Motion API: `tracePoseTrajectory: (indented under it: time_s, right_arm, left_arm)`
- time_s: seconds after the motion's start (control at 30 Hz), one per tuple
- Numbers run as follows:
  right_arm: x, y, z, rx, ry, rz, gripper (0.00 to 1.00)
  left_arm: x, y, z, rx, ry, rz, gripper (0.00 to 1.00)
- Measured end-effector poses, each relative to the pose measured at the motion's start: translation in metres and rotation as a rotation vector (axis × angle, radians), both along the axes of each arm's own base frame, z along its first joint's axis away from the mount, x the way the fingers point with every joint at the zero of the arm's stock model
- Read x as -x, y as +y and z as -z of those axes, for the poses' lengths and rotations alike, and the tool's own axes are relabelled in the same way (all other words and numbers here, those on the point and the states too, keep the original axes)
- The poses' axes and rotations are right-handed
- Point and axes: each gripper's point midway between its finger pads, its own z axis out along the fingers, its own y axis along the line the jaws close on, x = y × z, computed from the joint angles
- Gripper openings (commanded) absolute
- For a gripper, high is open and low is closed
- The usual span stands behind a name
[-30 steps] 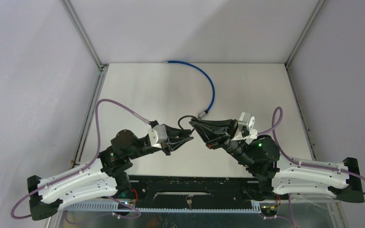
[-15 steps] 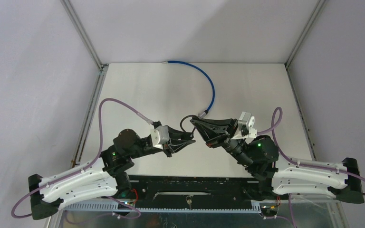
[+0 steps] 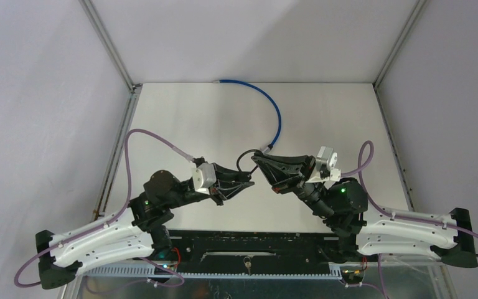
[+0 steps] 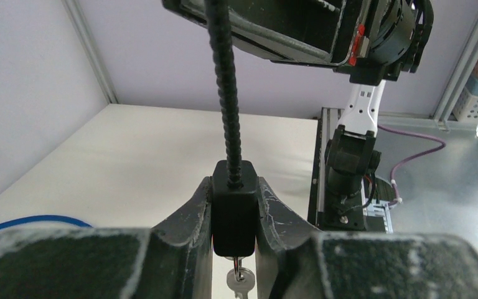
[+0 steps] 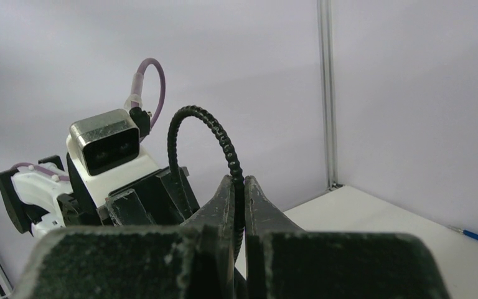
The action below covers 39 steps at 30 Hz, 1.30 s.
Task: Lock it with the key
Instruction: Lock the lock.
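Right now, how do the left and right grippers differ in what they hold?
The left gripper clamps the black lock body, key hanging below, jaws partly apart. The right gripper pinches the thin ribbed cable, jaws nearly shut. Both hold parts of one lock.

The left hand [image 3: 246, 181] is pointed toward 3 o'clock and is partly closed. The right hand [image 3: 257, 163] is pointed toward 9 o'clock and is squeezed tight.
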Motion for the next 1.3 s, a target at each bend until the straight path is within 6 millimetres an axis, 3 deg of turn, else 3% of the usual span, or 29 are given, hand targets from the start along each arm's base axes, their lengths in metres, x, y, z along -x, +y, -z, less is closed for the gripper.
tracePoseTrajectory:
  time_s: [0.23,1.3]
  right_arm:
    - [0.0,-0.001,0.002,0.002,0.001,0.001,0.0]
    - [0.011,0.009,0.014,0.058,-0.076,-0.037,0.0]
  left_arm:
    - [0.0,0.002,-0.007,0.028,-0.009,-0.006,0.0]
    - [-0.006,0.0,0.0,0.036,0.069,-0.034,0.0]
